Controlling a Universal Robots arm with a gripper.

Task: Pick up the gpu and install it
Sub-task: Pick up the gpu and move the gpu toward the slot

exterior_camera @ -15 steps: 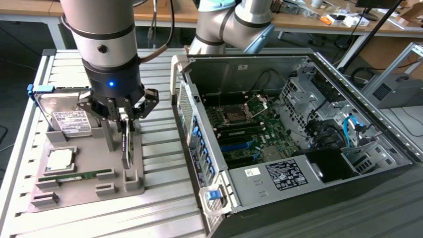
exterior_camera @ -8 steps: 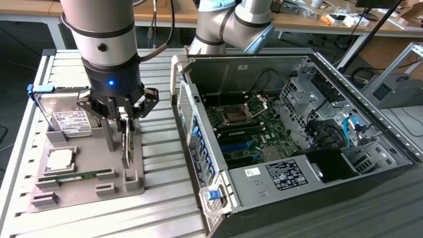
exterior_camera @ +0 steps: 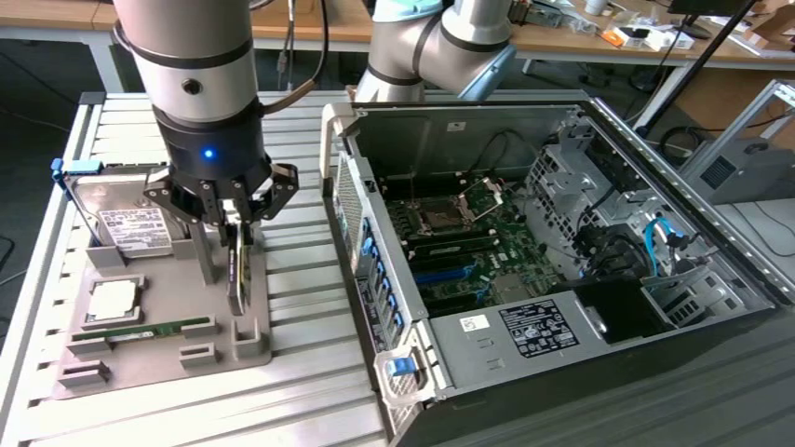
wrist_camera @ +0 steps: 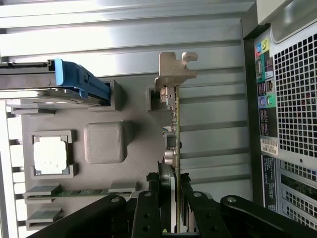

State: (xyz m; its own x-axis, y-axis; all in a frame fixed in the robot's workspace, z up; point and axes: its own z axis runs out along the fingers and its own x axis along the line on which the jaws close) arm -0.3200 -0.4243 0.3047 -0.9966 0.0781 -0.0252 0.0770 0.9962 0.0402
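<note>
The gpu [exterior_camera: 238,275] hangs on edge above the grey holder tray [exterior_camera: 162,358], a thin dark card with a green board. In the wrist view the gpu [wrist_camera: 174,124] runs away from the camera, and its silver bracket [wrist_camera: 174,69] is at the far end. My gripper [exterior_camera: 231,226] is straight above the card, and its black fingers [wrist_camera: 163,191] press against both faces near the top edge. The gripper [wrist_camera: 174,186] is shut on the card, which is clear of its slot.
On the same tray are a silver hard drive [exterior_camera: 125,223] with a blue clip, a CPU [exterior_camera: 114,298] and a green RAM stick [exterior_camera: 143,331]. The open computer case [exterior_camera: 559,270] lies to the exterior view's right, its motherboard [exterior_camera: 466,247] exposed. The slatted metal table [exterior_camera: 298,307] holds both.
</note>
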